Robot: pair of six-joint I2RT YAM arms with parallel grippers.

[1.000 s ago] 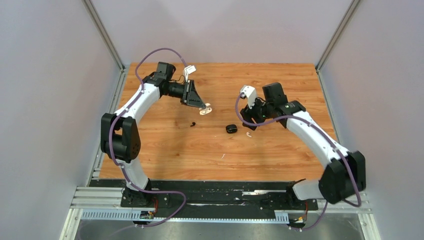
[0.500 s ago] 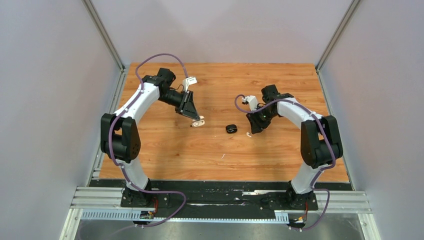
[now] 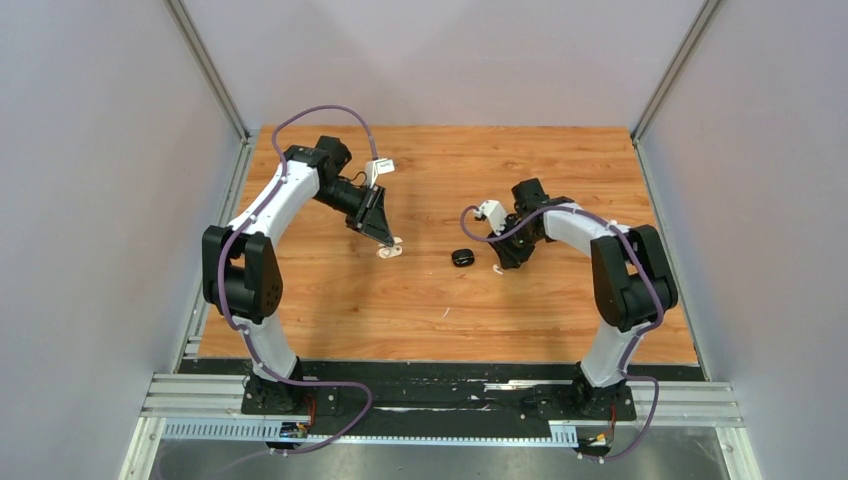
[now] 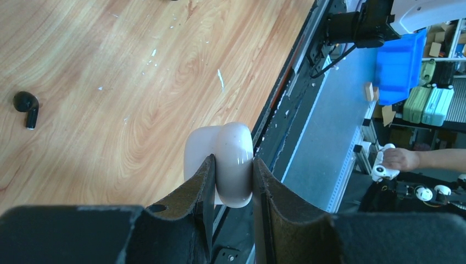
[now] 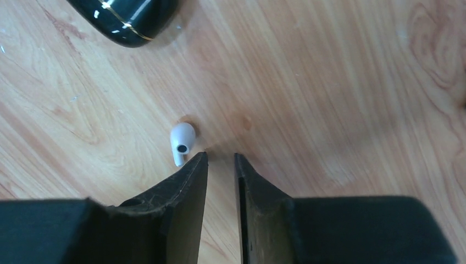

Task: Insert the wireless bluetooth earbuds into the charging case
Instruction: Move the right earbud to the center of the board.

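Note:
My left gripper (image 3: 386, 243) (image 4: 232, 160) is shut on a white charging case (image 3: 391, 249) (image 4: 235, 165), held well above the wood at left centre. A black earbud (image 4: 26, 105) lies on the table beyond it, seen only in the left wrist view. A black charging case (image 3: 462, 257) (image 5: 129, 16) rests mid-table. Just right of it lies a white earbud (image 3: 497, 268) (image 5: 181, 142). My right gripper (image 3: 509, 257) (image 5: 221, 157) is low over the table, its jaws a narrow gap apart with nothing between them. The white earbud sits just outside its left fingertip (image 5: 199, 160).
A small white speck (image 3: 446, 312) lies on the wooden table (image 3: 560, 170) toward the near side. Grey walls stand on three sides. The black base rail (image 3: 440, 380) runs along the near edge.
The right arm swung in and down to the white earbud while its jaws narrowed. The left gripper carried the white case slightly toward the near left, now covering the black earbud in the top view.

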